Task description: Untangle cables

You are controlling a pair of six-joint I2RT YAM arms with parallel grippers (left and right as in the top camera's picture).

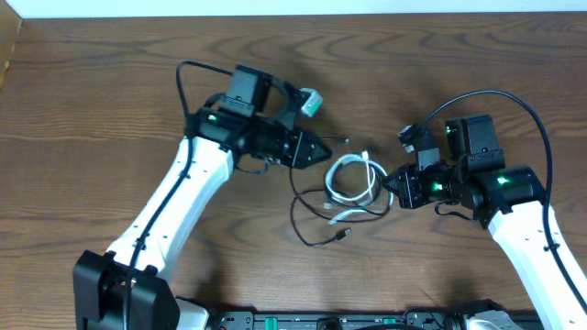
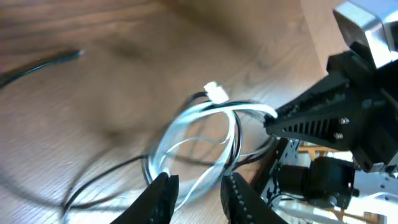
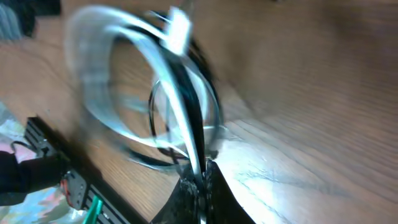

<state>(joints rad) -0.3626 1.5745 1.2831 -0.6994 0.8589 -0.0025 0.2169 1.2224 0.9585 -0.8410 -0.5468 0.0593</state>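
Looping together lie thin white and black cables (image 1: 347, 196), perhaps knotted.

Held above the wooden table (image 1: 92, 92), between the two arms, a tangle of cables (image 1: 351, 181): white loops on top, thin black loops trailing below. Near its upper left, the left gripper (image 1: 323, 149). Touching the white loop's right edge, the right gripper (image 1: 390, 185).

We take this for a robotics lab.
We see two white-and-black robot arms (image 1: 183, 188) at a dark brown wood-grain table (image 1: 83, 110), and a black electronics rail (image 1: 321, 322) along its edge.
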